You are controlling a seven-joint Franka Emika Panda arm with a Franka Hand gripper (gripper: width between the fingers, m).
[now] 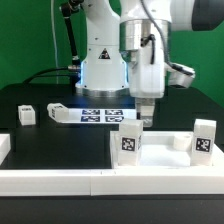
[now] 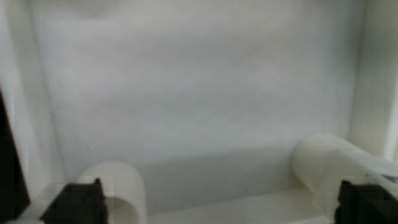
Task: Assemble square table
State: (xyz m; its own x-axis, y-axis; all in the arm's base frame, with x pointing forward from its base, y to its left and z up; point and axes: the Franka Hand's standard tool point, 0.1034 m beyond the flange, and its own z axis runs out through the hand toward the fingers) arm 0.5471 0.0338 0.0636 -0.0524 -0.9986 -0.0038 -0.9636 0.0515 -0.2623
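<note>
The square table's white top (image 1: pixel 160 158) lies at the exterior view's right, near the front rail. Two tagged white legs (image 1: pixel 130 143) (image 1: pixel 203 140) stand upright at its two ends, and a smaller white piece (image 1: pixel 178 140) sits between them. Two loose tagged legs (image 1: pixel 25 115) (image 1: pixel 55 111) lie on the black table at the left. My gripper (image 1: pixel 146 120) hangs open just above the top's back edge, holding nothing. In the wrist view the top's pale surface (image 2: pixel 196 90) fills the picture. Rounded white shapes (image 2: pixel 116 185) (image 2: pixel 338 165) sit just inside my dark fingertips (image 2: pixel 80 200), and the gripper (image 2: pixel 231 205) is empty.
The marker board (image 1: pixel 100 116) lies flat in front of the robot base. Long white border rails run along the front (image 1: pixel 90 182) and the left side (image 1: pixel 5 148). A black mat (image 1: pixel 55 145) lies between the rails and the loose legs.
</note>
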